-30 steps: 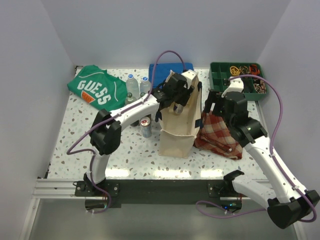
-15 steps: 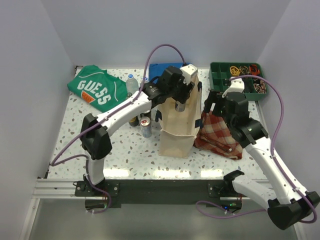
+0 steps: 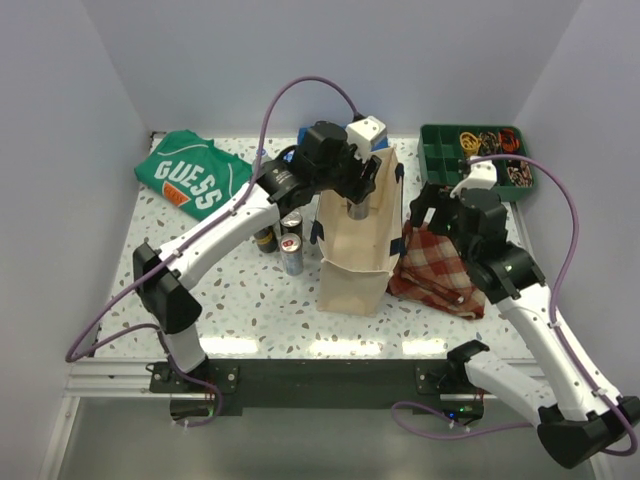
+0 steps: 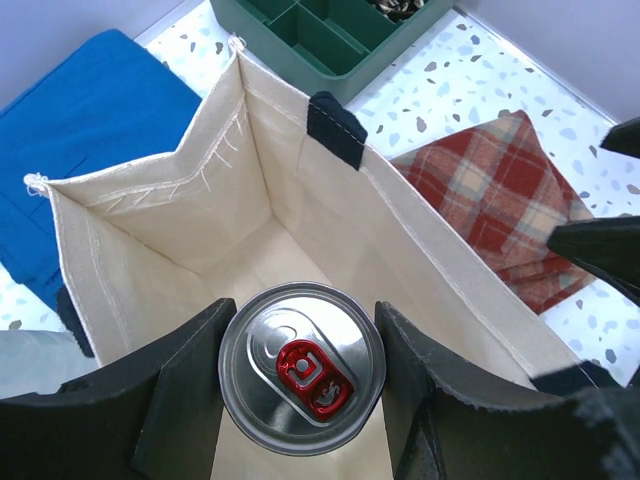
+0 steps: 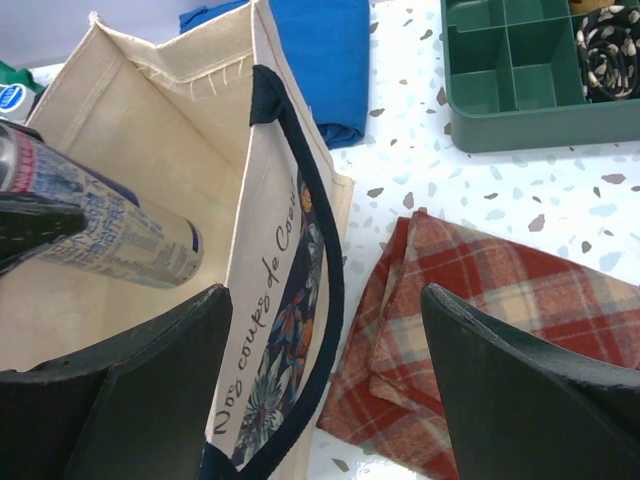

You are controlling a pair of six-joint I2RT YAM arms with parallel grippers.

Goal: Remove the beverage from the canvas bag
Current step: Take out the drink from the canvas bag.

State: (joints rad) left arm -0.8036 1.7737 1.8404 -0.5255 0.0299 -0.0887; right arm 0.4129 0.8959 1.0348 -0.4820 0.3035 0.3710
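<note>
While the left jaws clasp the beverage can (image 4: 300, 380) upright, base inside the canvas bag (image 4: 200, 210), its way out looks straight up; the right jaws gape empty.

Left claw (image 4: 300, 395), black fingers (image 4: 185, 385) pressed to either side of a silver beverage can (image 4: 302, 372), red pull tab up. Directly beneath, the open canvas bag (image 4: 200, 200): cream inside, stitched rim, bare floor showing past the can. Navy handle tab (image 4: 335, 128) sewn at one wall's rim. Just beside the opposite wall, a folded blue cloth (image 4: 95, 95). Beyond the bag, a green compartment tray (image 4: 300, 30), close to the table (image 4: 500, 70) edge below the pale wall. Near the handle-side wall, a red plaid cloth (image 4: 490, 190), flat on the speckled top.
</note>
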